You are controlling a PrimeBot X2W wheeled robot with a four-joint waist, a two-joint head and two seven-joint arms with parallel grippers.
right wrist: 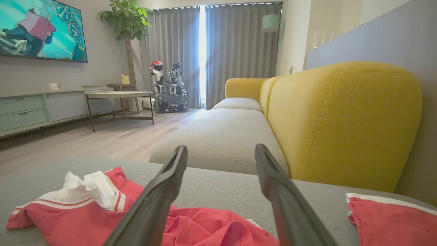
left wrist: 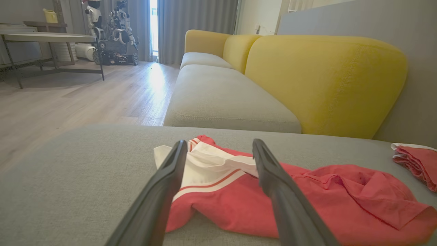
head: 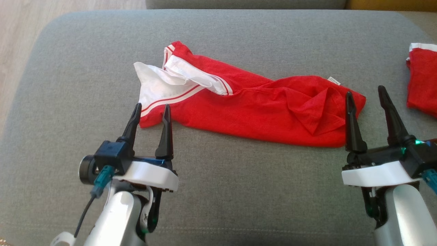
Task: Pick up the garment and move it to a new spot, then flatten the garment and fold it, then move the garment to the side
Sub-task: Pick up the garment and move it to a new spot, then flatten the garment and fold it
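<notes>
A red cloth garment with white stripes and a white inside [head: 252, 106] lies crumpled on the big grey fabric sofa seat [head: 239, 191]. It is stretched out sideways near the middle of the seat. Its white, striped end is on the robot's left and its bunched red end is on the right. A tiny white tag [head: 334, 80] sticks out at the top of the red end. It is too small to read any words on it.

The left tool [head: 152, 107] is wide open and holds nothing. It points at the striped corner of the garment, right at its edge. The right tool [head: 365, 91] is wide open too and holds nothing. It sits at the red end, partly over it.

Another red cloth piece with a white edge [head: 421, 82] lies apart at the right side of the seat. In the right wrist view, a wall screen [right wrist: 41, 29] shows a cartoon picture with no words to read.
</notes>
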